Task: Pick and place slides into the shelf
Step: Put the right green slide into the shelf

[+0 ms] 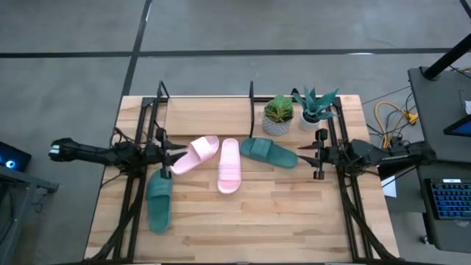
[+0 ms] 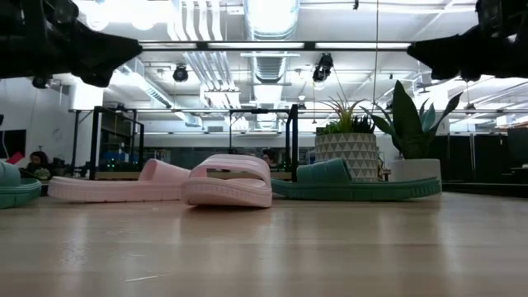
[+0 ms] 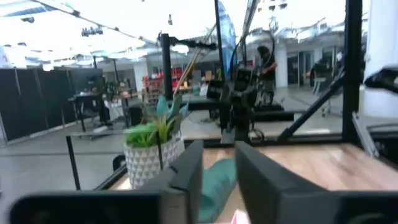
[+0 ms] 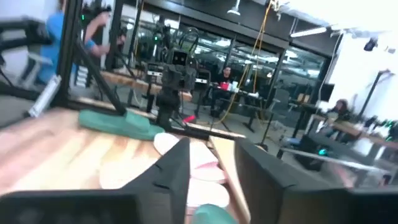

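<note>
Four slides lie soles down on the table. One pink slide [image 1: 195,154] lies slanted. The second pink slide [image 1: 229,164] lies beside it, also in the low view [image 2: 227,186]. One teal slide [image 1: 268,152] rests near the plants, the other teal slide [image 1: 159,202] near the left arm's frame. The shelf [image 1: 210,114] stands at the table's far edge with a bare wooden board. My left gripper [image 1: 176,152] hangs open, high above the slanted pink slide's end. My right gripper [image 1: 303,157] hangs open, high beside the teal slide's right end. Both wrist views show a gap between the fingers: left gripper [image 3: 217,155], right gripper [image 4: 211,152].
Two potted plants [image 1: 278,115] [image 1: 316,107] stand at the far right, next to the shelf's right posts. Black arm frames [image 1: 136,199] [image 1: 353,213] run along the table's left and right sides. Bare wood lies along the near edge [image 1: 250,235].
</note>
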Controlling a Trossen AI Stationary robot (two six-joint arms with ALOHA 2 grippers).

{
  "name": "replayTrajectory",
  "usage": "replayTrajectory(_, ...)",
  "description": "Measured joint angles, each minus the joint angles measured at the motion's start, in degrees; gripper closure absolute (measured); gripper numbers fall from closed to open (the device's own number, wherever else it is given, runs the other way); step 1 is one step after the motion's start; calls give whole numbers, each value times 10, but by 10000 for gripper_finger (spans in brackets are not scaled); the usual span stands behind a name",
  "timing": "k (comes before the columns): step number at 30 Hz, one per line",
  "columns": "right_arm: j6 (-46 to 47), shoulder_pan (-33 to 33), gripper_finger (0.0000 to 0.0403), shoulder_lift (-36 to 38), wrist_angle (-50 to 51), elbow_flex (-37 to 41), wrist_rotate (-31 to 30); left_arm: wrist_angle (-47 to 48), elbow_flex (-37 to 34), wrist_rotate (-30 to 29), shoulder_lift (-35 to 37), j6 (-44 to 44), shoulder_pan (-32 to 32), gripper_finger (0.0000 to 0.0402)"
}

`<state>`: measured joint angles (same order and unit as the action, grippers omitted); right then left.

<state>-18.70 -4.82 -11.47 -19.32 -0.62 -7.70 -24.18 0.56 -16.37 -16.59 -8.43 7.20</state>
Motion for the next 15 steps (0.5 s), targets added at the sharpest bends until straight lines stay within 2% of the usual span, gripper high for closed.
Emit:
replayTrajectory(4,-95,0,230,-52,-80,0,3,-74,1,-2,-41,-36,0,236)
replayTrajectory(7,-166,0,215,-92,-115,0,6,-144,1,-2,-69,-46,0,204)
replayTrajectory(11,-237,0,212,-145,-134,0,-1,-187,1,-6,-96,-74,0,187)
replayTrajectory(15,-252,0,217,-196,-169,-3,-39,-201,3,-8,-112,-113,-1,185)
